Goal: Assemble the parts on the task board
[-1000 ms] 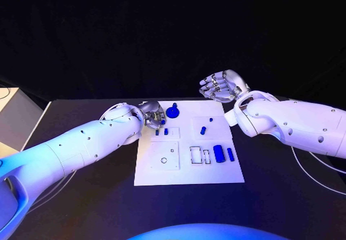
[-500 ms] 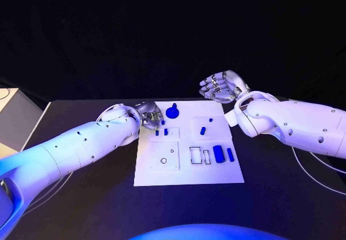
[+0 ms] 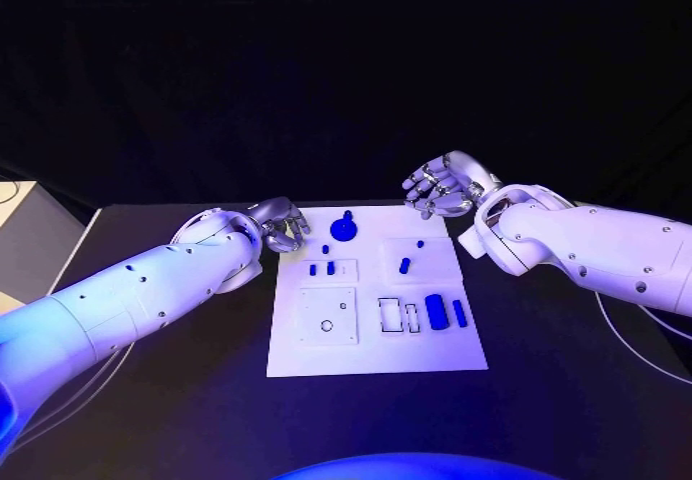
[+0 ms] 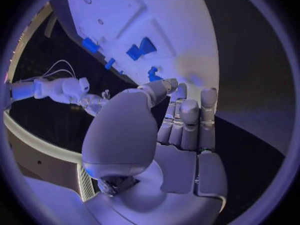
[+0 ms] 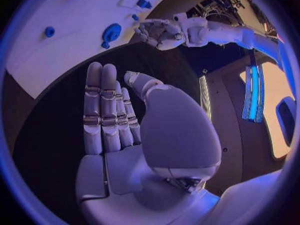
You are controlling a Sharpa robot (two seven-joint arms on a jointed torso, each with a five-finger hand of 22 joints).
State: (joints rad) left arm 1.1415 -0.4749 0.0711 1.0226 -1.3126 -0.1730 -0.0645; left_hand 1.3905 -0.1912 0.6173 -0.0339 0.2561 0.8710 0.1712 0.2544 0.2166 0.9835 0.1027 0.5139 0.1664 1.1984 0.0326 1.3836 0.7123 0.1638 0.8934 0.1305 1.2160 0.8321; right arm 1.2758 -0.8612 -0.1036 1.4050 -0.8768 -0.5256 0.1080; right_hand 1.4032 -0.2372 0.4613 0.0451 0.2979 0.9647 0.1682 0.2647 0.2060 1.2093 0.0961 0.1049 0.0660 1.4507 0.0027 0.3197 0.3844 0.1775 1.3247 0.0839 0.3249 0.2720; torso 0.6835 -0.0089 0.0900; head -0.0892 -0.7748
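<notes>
- Board (image 3: 378, 340): white plate at the middle of the worktop (image 3: 577, 400); the landmark for all positions below.
- Progress: blue parts lie or stand at several places on the board: a round part with a stem (image 3: 343, 227) near its far edge, two small pegs (image 3: 323, 268) left of centre, a short piece (image 3: 405, 264) right of centre, and a block (image 3: 437, 309) with a thin bar (image 3: 460, 313) on the right side. Whether any is fully seated cannot be told. Empty outlined slots beside the block suggest assembly remains.
- Left hand (image 3: 280, 224): just off the board's far-left corner, fingers curled towards the thumb, holding nothing.
- Right hand (image 3: 443, 185): above the far-right corner, fingers extended, empty.
- Change: a second ago the left hand was over the board beside the pegs; it has withdrawn leftward. The right hand has closed a little. The parts stay put.
</notes>
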